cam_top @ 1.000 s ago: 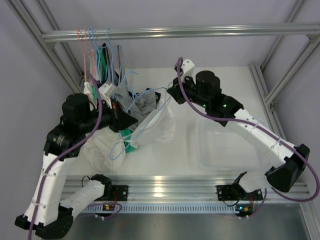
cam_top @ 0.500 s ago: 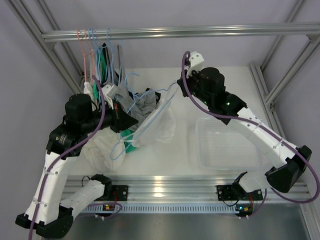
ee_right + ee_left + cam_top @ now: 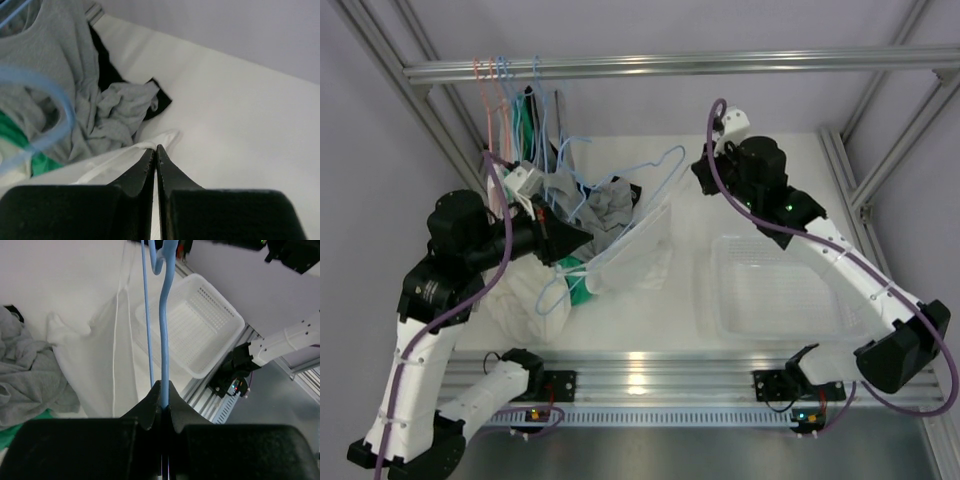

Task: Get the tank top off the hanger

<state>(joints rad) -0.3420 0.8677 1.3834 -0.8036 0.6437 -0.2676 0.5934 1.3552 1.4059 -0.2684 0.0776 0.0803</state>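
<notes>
A white tank top (image 3: 630, 250) hangs on a light-blue wire hanger (image 3: 665, 156) stretched across the middle of the table. My left gripper (image 3: 582, 238) is shut on the hanger's wire, which runs straight out from the jaws in the left wrist view (image 3: 164, 385); the hanger (image 3: 164, 330) crosses the tank top (image 3: 100, 365) there. My right gripper (image 3: 698, 180) is at the far end near the hanger's shoulder tip. In its own view it is shut (image 3: 156, 147) with the tank top's white strap (image 3: 115, 160) pinched at the tips. The hanger (image 3: 65, 107) is a blur at the left.
A grey garment (image 3: 605, 205), a green one (image 3: 578, 290) and a white heap (image 3: 520, 295) lie under and left of the hanger. More hangers (image 3: 510, 90) hang from the top rail (image 3: 720, 62). A clear basket (image 3: 770, 290) sits at the right.
My right gripper has shut on the strap and moved up and right, away from the hanger. The left arm has risen a little, holding the hanger.
</notes>
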